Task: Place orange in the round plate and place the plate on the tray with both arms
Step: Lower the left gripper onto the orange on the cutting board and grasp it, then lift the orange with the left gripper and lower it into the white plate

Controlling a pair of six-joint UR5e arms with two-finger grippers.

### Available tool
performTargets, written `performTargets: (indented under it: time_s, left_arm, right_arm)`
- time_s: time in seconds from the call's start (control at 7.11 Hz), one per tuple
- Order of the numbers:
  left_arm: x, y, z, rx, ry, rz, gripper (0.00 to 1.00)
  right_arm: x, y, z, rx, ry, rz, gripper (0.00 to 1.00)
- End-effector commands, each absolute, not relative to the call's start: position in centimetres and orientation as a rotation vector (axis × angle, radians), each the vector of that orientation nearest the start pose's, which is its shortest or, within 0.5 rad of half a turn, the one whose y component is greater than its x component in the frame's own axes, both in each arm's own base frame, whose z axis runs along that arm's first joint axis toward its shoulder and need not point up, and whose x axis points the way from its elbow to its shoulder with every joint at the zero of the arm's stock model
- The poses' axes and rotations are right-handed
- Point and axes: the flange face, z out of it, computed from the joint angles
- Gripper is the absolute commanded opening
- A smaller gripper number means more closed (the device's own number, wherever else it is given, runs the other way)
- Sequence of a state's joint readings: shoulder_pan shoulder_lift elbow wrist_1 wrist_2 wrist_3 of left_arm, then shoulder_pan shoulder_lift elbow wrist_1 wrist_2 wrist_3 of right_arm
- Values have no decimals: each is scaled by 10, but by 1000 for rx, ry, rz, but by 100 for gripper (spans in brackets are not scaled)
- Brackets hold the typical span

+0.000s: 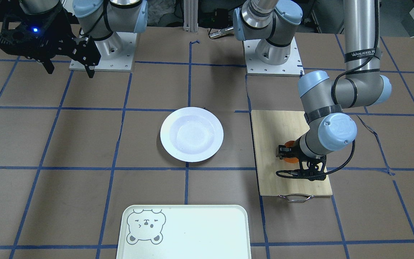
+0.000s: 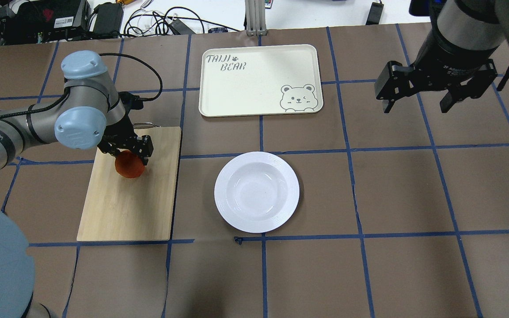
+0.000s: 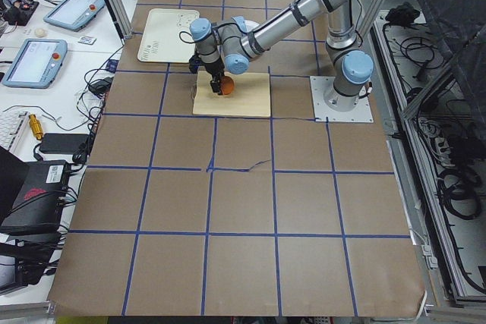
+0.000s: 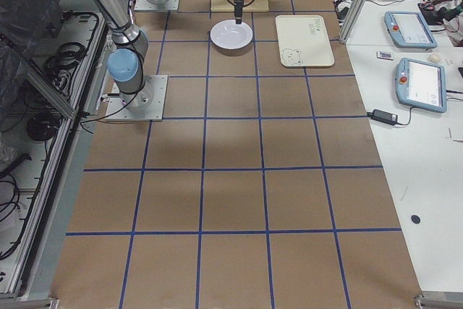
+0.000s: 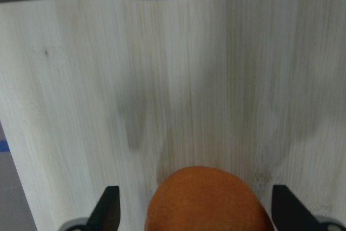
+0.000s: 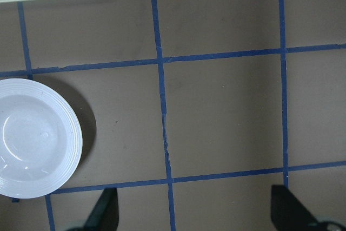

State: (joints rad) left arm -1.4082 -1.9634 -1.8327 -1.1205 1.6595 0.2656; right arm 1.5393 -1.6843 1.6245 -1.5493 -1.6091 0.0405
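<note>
The table [image 2: 396, 190], covered in brown paper and marked with blue tape lines, fills the overhead view. A bamboo cutting board [image 2: 126, 207] is seen at the left of that view, and the tray [image 2: 259, 79] is laid flat at the upper middle, well apart from the board. The round plate [image 2: 256, 192] is set at the centre, below the tray and to the right of the board, with nothing in it.

The right gripper [image 2: 417, 107] is held high at the upper right, its fingers spread wide around nothing, well apart from plate and tray. The left gripper [image 2: 125, 153] is lowered over the upper part of the board.

The orange [image 2: 129, 165] rests on the board, directly between the left fingers. In the left wrist view, bare wood is seen between one finger and the fruit, while the other finger is almost touching, so the fingers are judged parted and not yet pressed on the skin. The fruit is round, so no long axis has to be matched. The left arm is much the nearer one. Only a closing of the fingers appears to be needed, followed by a carry rightward to the plate.
</note>
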Motion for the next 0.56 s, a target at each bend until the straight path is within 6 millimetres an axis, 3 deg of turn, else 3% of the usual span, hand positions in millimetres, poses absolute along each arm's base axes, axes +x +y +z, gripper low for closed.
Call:
performTargets:
  time_s: [0.0,0.14,0.42]
  left_arm:
    - [-33,-570,216,151,3073,285,6]
    - [-38,-583,234,143,3077,273,1]
    - [-47,-622,291,9,3130,310,0]
  right_arm:
    - [115,-451,512,116,3177,-59,100]
    - [115,-451,512,116,3179,-59,100]
    - [115,-450,512,116,3179,-56,100]
